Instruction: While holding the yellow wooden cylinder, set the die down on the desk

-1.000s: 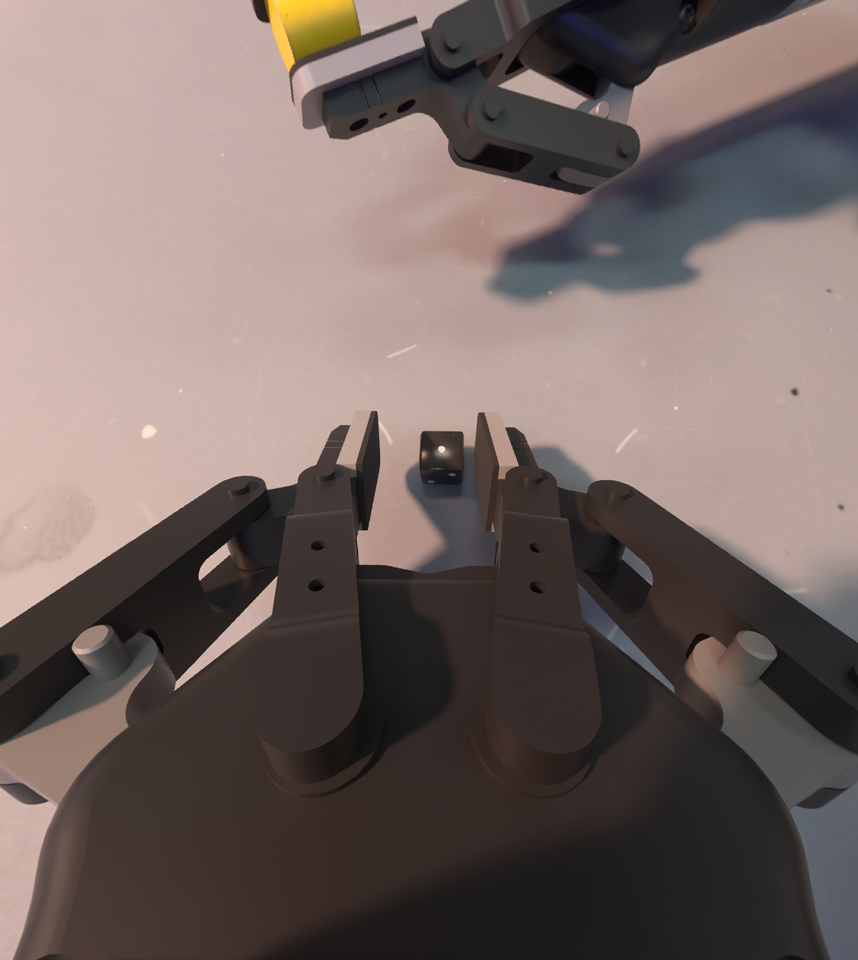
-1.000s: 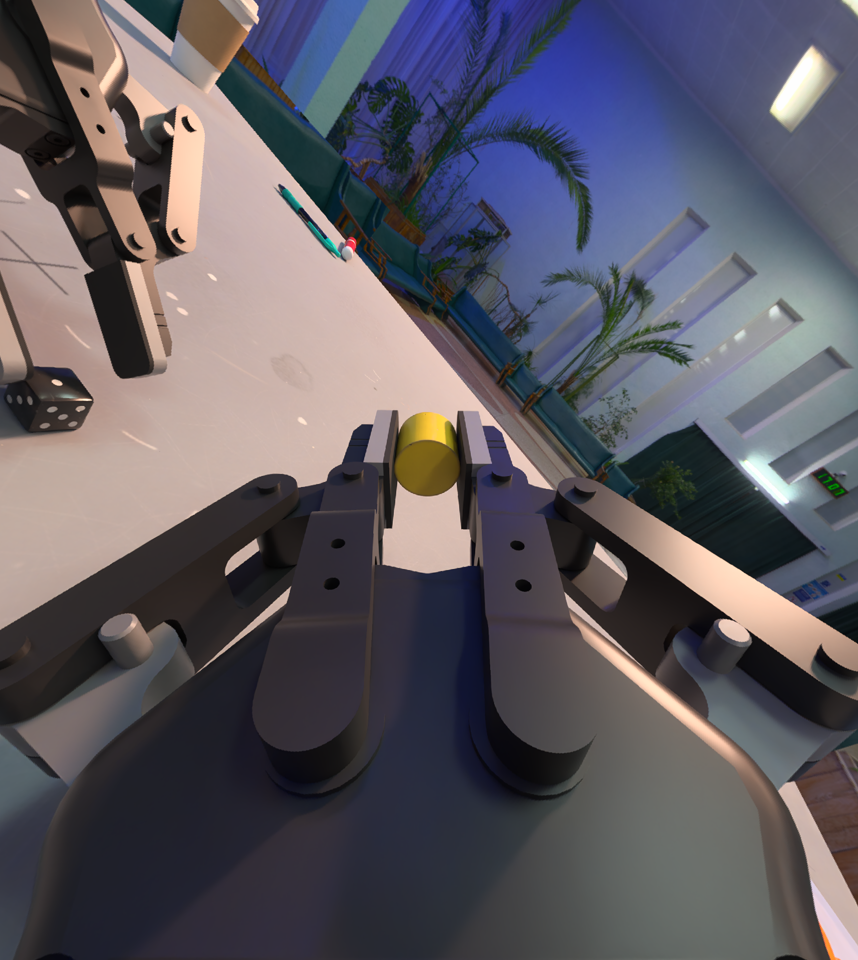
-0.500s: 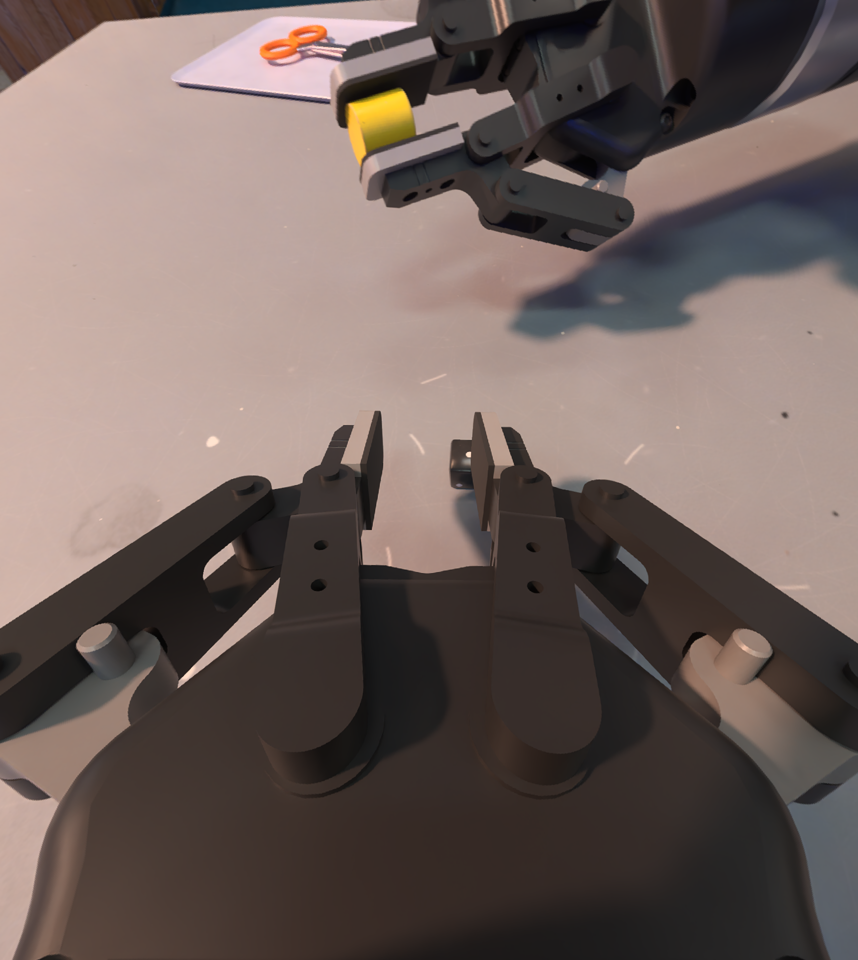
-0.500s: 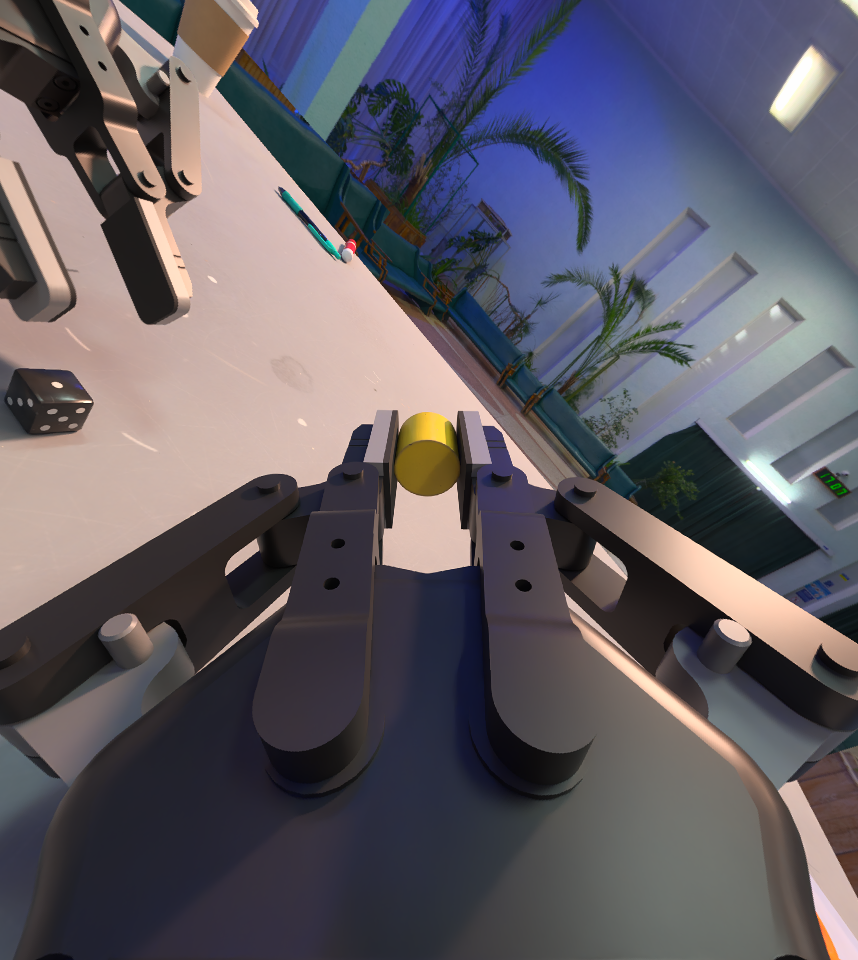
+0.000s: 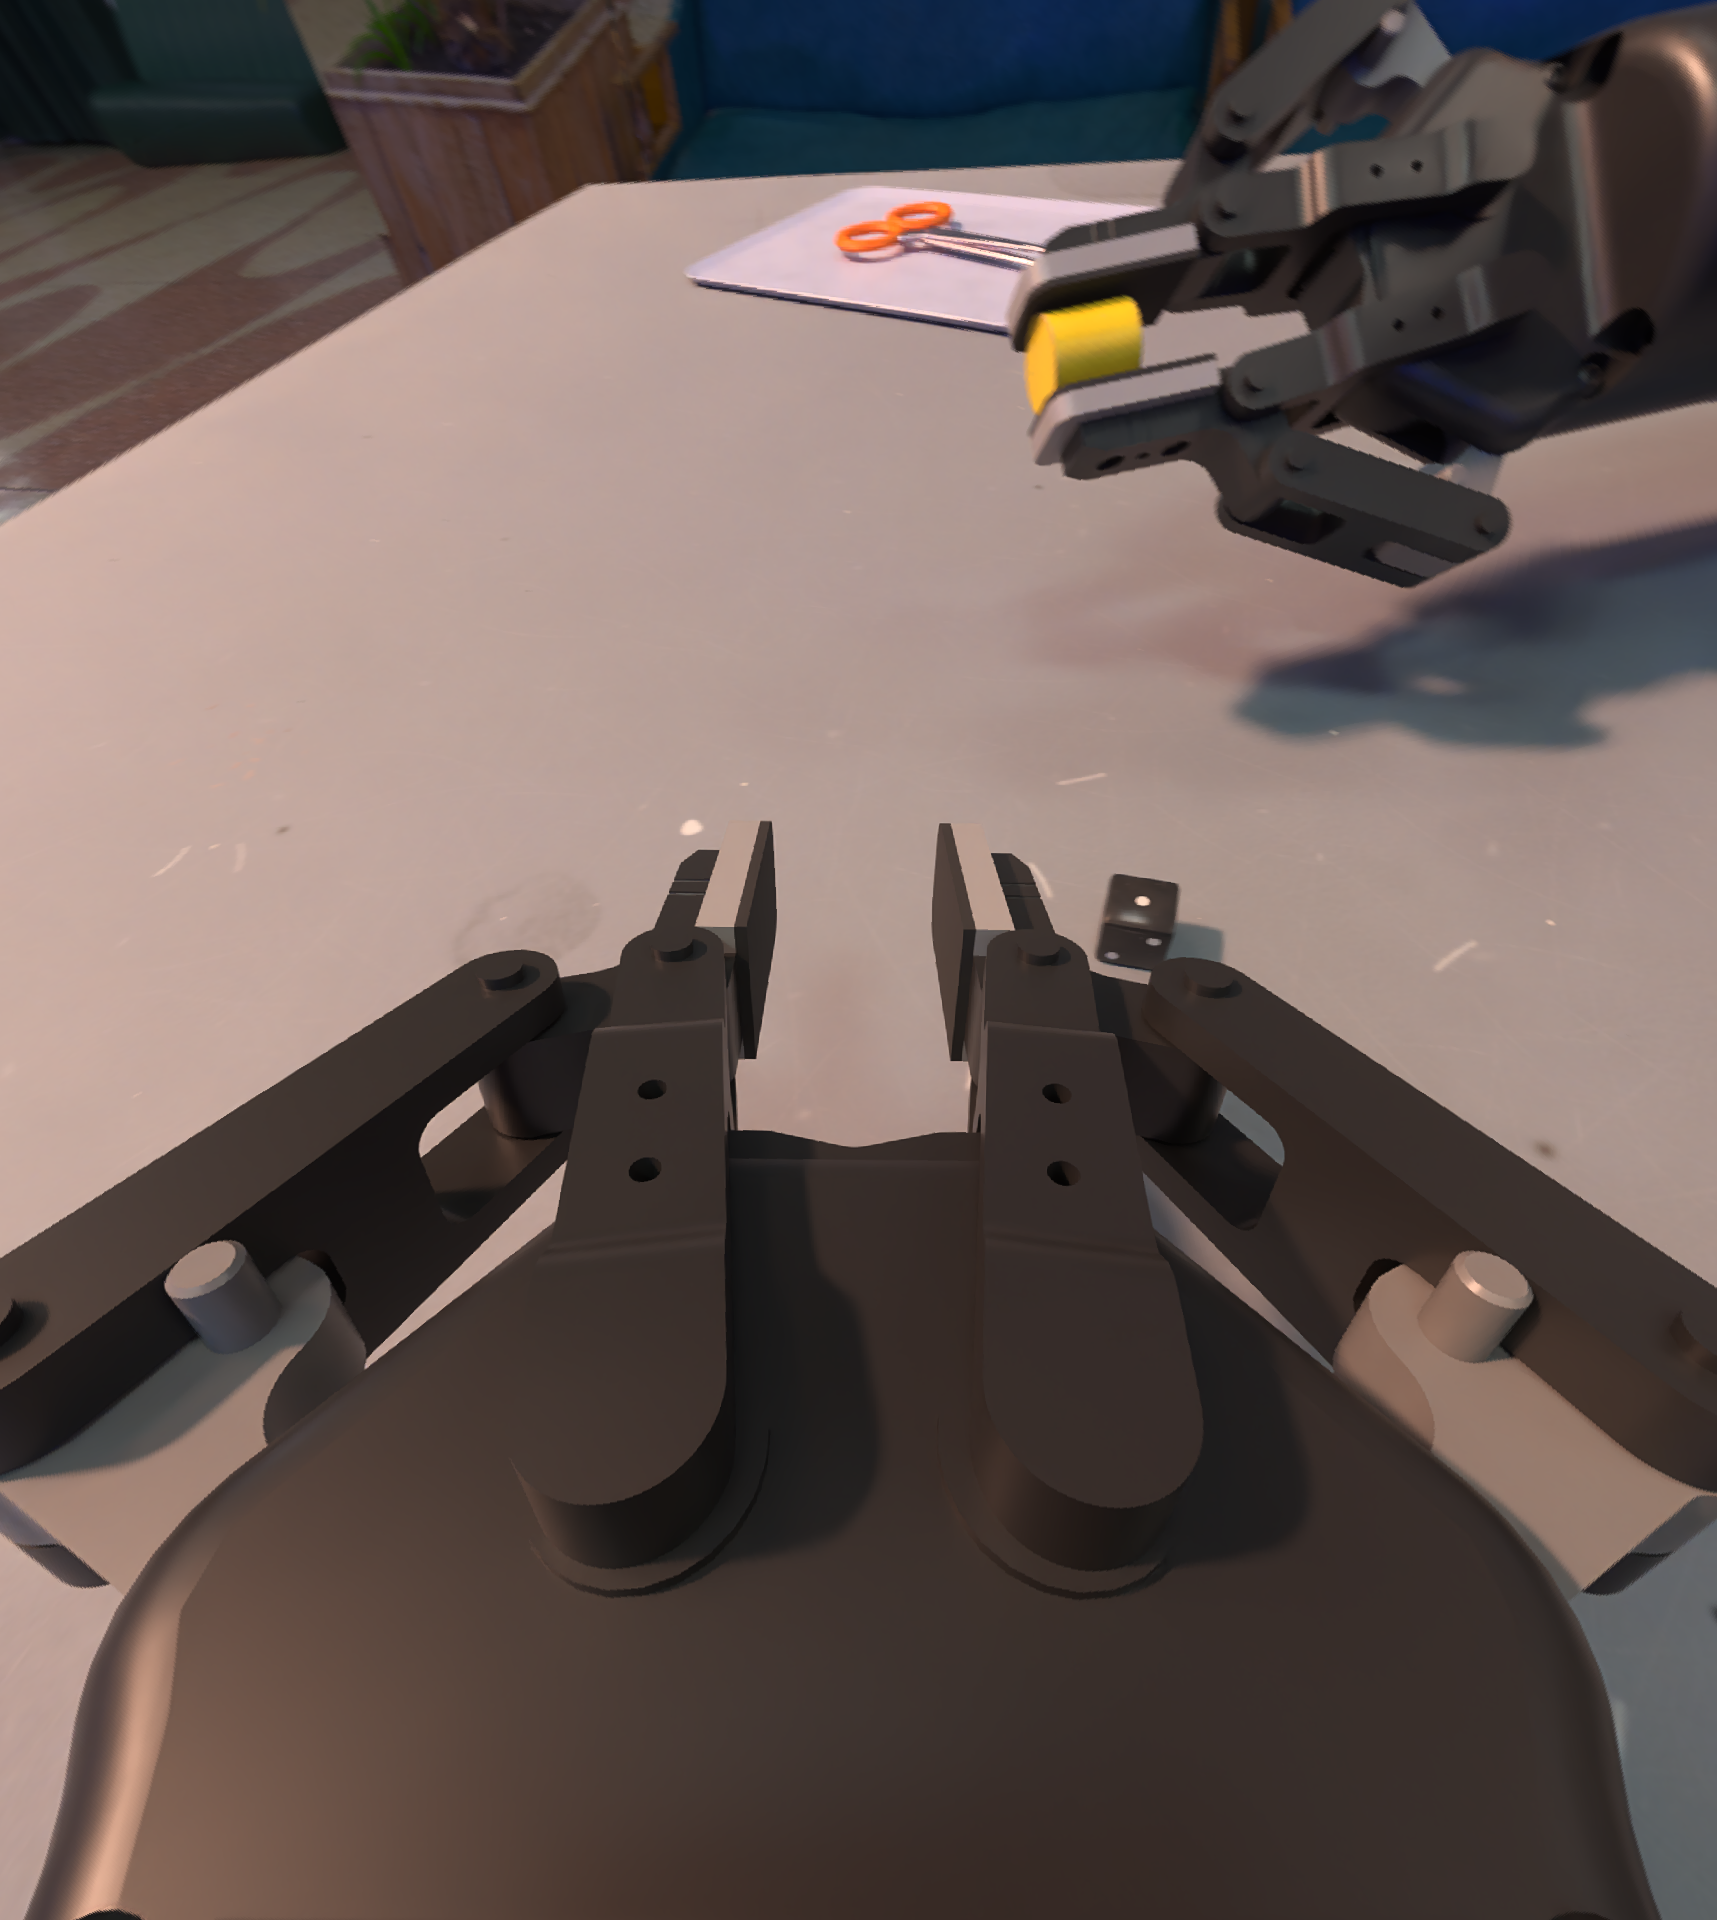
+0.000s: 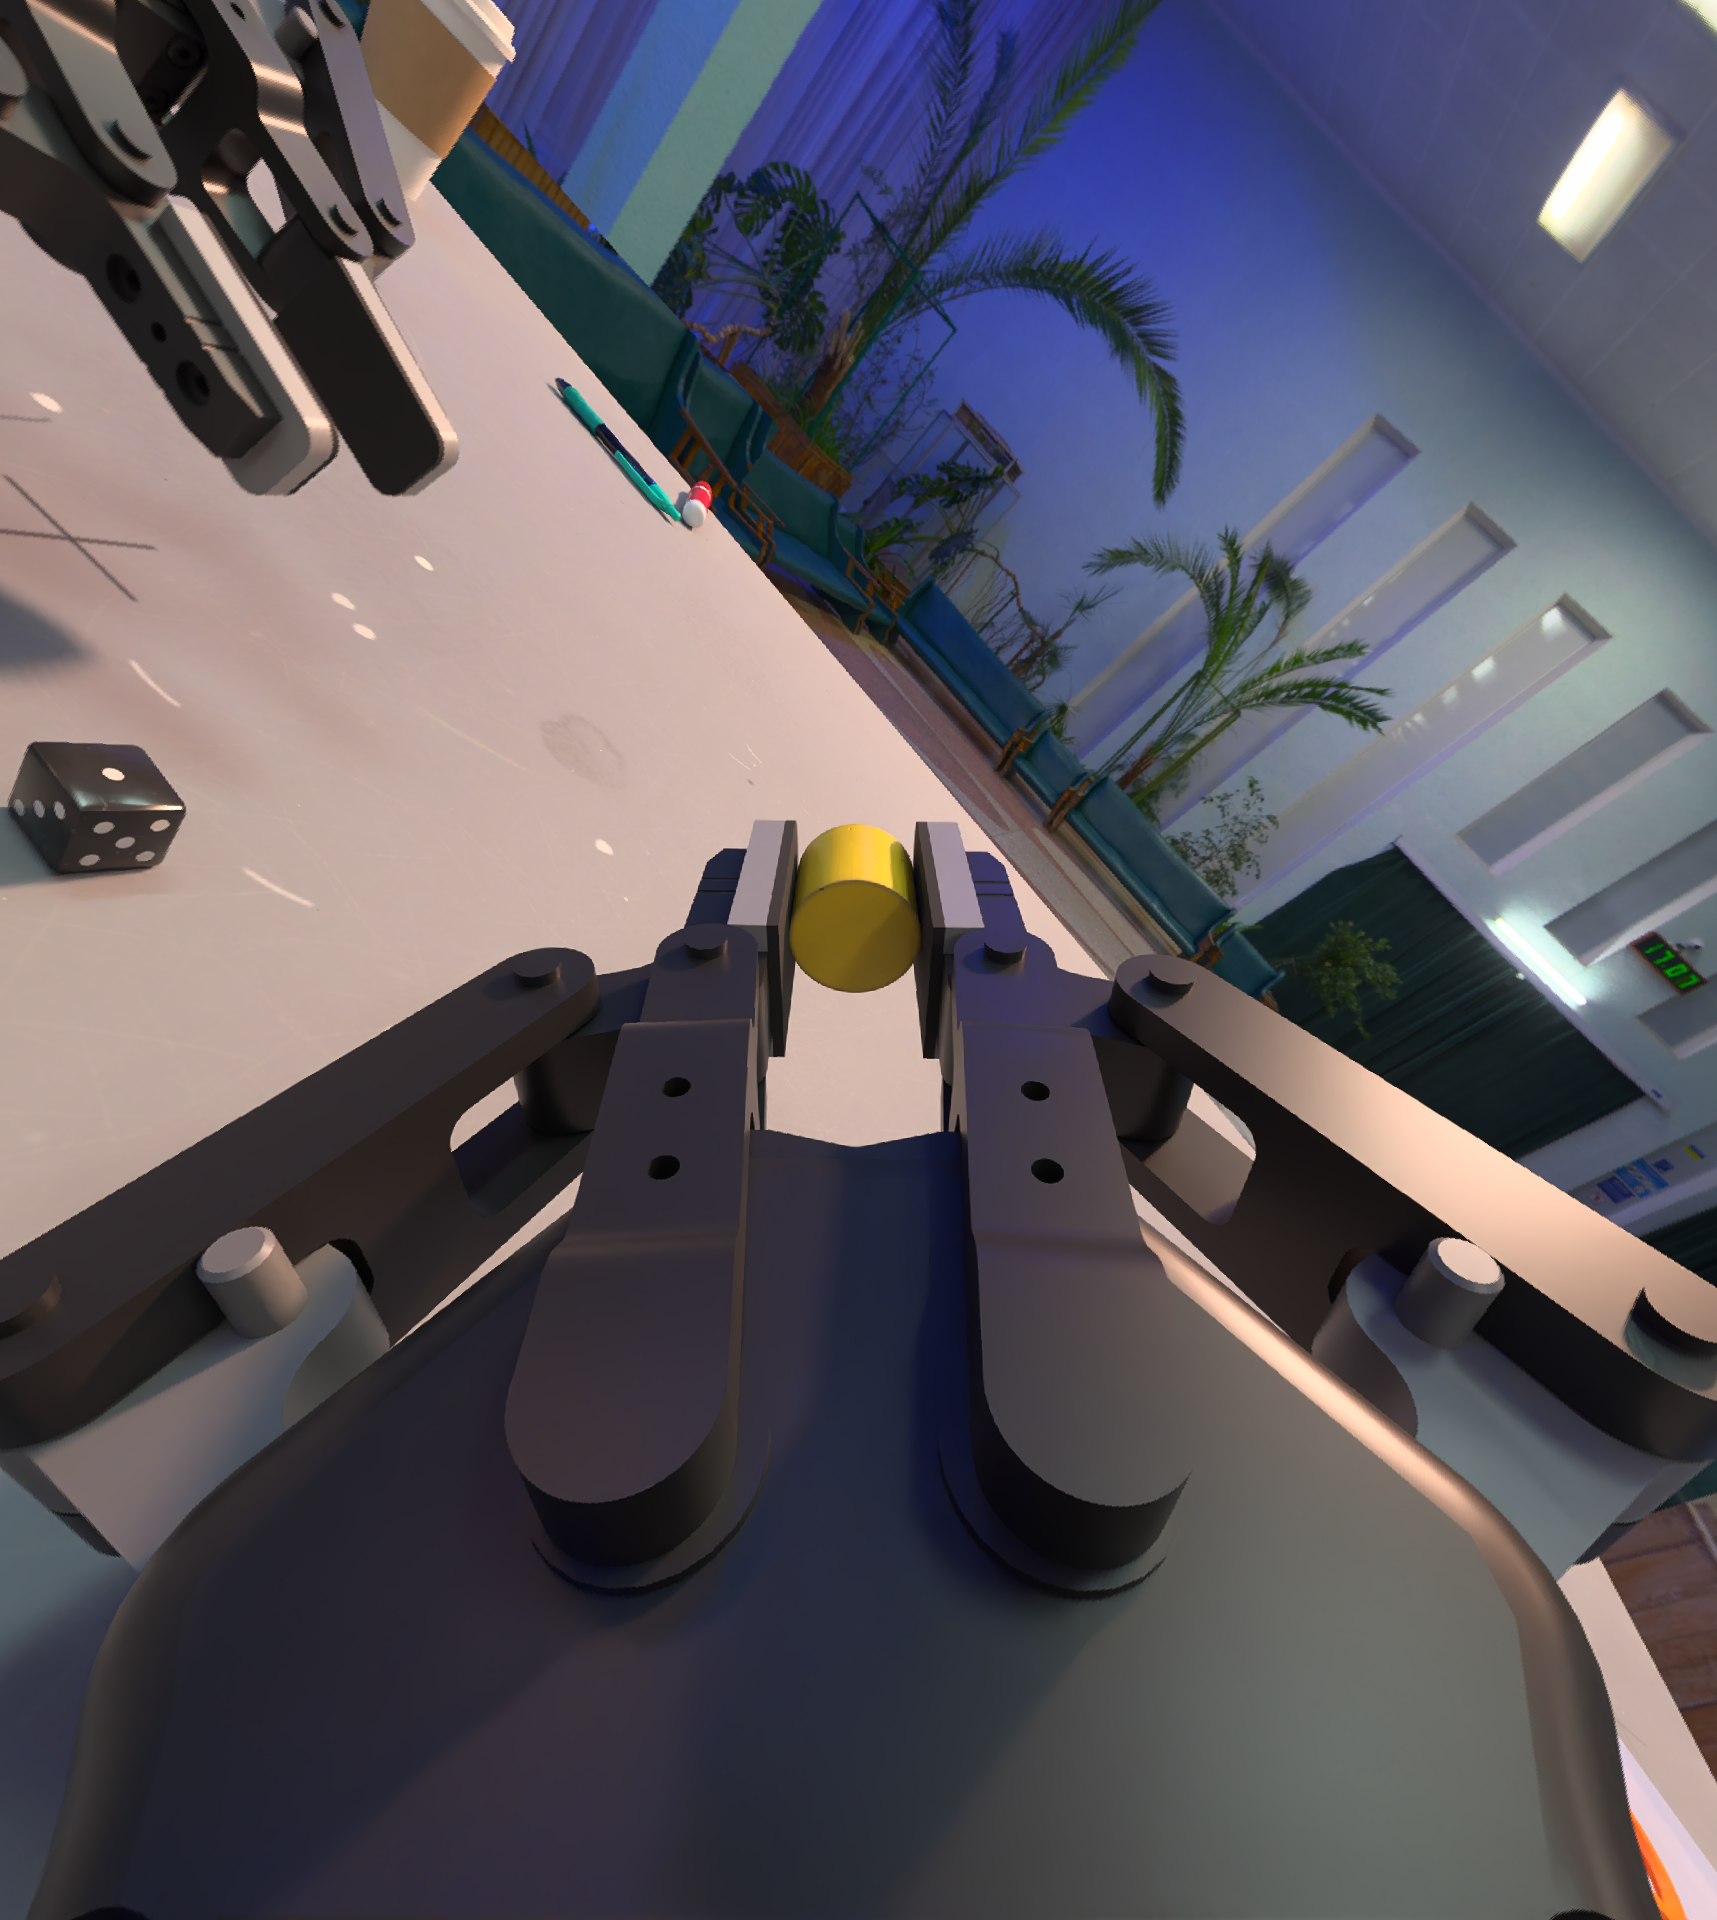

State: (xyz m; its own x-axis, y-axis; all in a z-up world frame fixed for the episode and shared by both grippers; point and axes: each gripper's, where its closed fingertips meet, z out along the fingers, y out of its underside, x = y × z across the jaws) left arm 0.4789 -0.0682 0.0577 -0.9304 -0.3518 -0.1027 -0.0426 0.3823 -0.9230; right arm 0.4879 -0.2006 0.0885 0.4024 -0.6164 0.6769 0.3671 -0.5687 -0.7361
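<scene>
2 pincers, left [image 5: 854,883] apart above die [image 5: 1138,920], right [image 6: 854,883] clamped on yellow cylinder [image 6: 854,914], scissors [image 5: 901,234] beyond.

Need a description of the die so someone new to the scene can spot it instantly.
Start from the grey desk: in the right wrist view, look left of the right gripper that grips the yellow wooden cylinder. The die sits alone on the surface, below the open left gripper. It is the only black cube with white pips.
</scene>
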